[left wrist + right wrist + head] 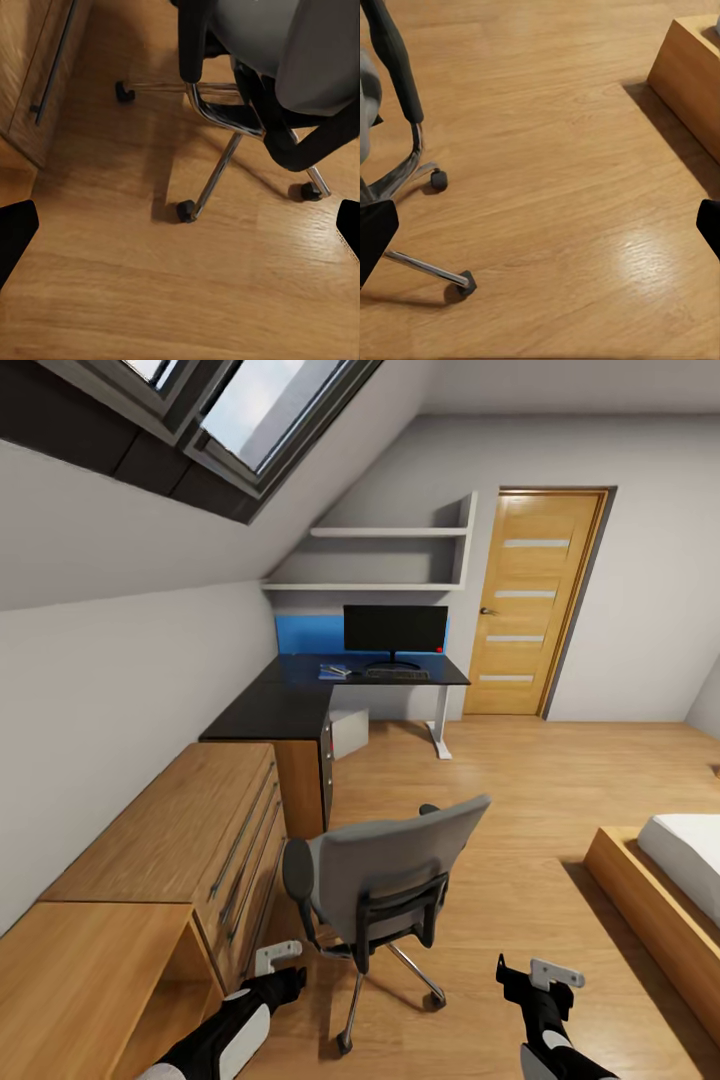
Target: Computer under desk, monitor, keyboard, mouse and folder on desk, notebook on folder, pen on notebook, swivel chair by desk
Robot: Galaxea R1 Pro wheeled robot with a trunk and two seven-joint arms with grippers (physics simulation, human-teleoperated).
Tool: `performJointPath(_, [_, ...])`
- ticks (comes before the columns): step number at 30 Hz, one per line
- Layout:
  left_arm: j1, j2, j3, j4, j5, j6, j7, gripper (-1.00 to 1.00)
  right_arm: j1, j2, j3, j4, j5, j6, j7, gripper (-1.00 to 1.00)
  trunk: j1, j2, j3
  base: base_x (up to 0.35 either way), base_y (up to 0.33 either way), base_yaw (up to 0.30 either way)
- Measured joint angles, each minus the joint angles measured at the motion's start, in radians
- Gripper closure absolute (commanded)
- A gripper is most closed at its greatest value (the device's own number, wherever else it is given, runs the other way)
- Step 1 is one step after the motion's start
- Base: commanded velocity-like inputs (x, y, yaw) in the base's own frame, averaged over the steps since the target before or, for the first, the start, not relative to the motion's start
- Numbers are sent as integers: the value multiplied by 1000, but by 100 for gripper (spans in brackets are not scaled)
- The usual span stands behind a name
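Swivel chair [385,880] stands mid-floor, back toward robot, well apart from desk [330,690]. Left gripper [275,960] and right gripper [540,975] both spread open, empty. Risk: castors roll, chair veers into wooden dresser [170,830].

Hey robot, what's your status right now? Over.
Both pincers, left and right, open, holding nothing. Swivel chair directly ahead, back toward me, away from the desk. Monitor on the desk.
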Motion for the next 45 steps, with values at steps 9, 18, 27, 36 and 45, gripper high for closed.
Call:
performJointPath(9, [-4, -3, 54, 1, 3, -10, 2, -100, 1, 1, 1, 63, 4, -28, 2, -100, 35, -63, -28, 0, 0, 0])
performJointPath(18, [-4, -3, 66, 37, -2, -92, 3, -100, 1, 4, 5, 78, 5, -73, 3, -100, 69, -126, -56, 0, 0, 0])
performJointPath(27, [-4, -5, 66, 38, 1, -92, 2, -100, 1, 4, 4, 78, 4, -73, 3, -100, 104, -189, -85, 0, 0, 22])
performJointPath(36, [-4, -6, 65, 39, 0, -93, 2, -100, 1, 4, 5, 79, 6, -73, 3, -100, 138, -252, -118, 0, 0, 72])
performJointPath(45, [-4, -8, 63, 39, -2, -93, 2, -100, 1, 4, 5, 80, -1, -118, 3, -100, 173, -315, -147, 0, 0, 2])
